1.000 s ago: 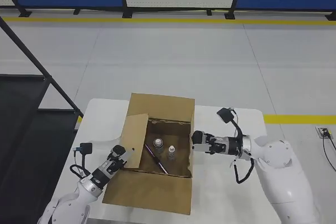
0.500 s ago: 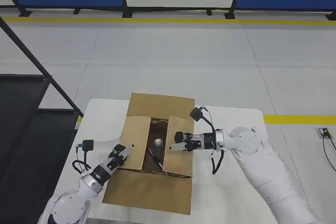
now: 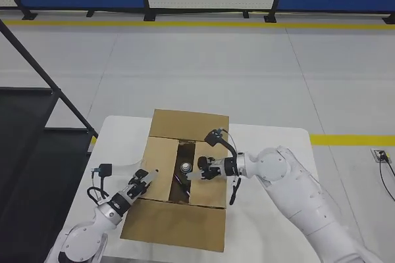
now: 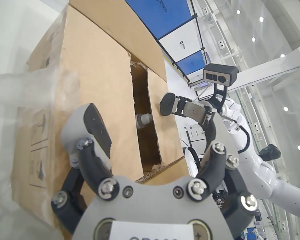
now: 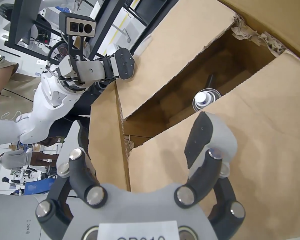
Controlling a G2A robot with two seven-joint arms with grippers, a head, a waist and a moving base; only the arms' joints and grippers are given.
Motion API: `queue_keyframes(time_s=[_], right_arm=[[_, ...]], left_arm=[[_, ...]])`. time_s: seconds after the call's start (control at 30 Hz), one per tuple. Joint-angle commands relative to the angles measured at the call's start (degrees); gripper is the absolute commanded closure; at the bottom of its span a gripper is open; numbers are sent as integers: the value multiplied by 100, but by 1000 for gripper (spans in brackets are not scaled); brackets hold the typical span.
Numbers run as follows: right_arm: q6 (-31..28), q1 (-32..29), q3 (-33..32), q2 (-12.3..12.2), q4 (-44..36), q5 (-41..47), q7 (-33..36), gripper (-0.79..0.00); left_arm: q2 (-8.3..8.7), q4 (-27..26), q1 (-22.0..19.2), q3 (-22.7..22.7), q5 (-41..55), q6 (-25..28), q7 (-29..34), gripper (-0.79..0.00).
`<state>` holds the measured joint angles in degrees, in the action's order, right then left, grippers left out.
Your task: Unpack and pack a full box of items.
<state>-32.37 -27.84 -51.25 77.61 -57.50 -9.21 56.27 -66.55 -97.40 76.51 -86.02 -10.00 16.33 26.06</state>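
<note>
An open-topped cardboard box (image 3: 184, 125) stands mid-table, its two side flaps folded almost flat. Through the narrow gap between them I see a white-capped bottle (image 3: 185, 168) and a dark pen-like stick (image 3: 182, 184). My right gripper (image 3: 199, 169) is open and lies on the right flap at the gap's edge; one of its fingers (image 5: 205, 138) rests on the cardboard (image 5: 252, 131) beside the bottle (image 5: 203, 99). My left gripper (image 3: 145, 179) is open at the left flap's outer edge. In the left wrist view its fingers (image 4: 95, 126) spread before the box (image 4: 95, 71), bottle (image 4: 143, 120) and right gripper (image 4: 167, 103).
The white table (image 3: 276, 217) has bare room to the right of the box and a strip on the left. A black metal frame (image 3: 26, 171) stands just off the table's left side. The box's near flap hangs over the front.
My right gripper has swung left over the box, pushing the right flap down from upright. The left flap has gone down flatter, narrowing the opening to a slit.
</note>
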Motion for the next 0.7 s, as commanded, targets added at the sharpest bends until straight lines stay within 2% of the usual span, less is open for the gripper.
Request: queue_keyframes(time_s=[0.0, 0.2, 0.4, 0.53, 0.67], right_arm=[[91, 4, 33, 6, -20, -64, -36, -785], [157, -1, 73, 7, -70, -115, -68, -785], [43, -57, -24, -35, -192, -91, -137, -785], [-84, -128, -170, -83, -337, -84, -324, -785], [-331, -323, -435, -165, -624, -72, -678, -785]], left_arm=[[1, 18, -11, 10, -14, -9, -7, -785], [8, -10, 0, -12, 42, 6, -38, -785], [43, -409, 210, -284, 298, 113, 33, -785], [85, -728, 407, -676, 562, 188, 118, -785], [158, -819, 688, -1346, 1044, 254, 497, -785]])
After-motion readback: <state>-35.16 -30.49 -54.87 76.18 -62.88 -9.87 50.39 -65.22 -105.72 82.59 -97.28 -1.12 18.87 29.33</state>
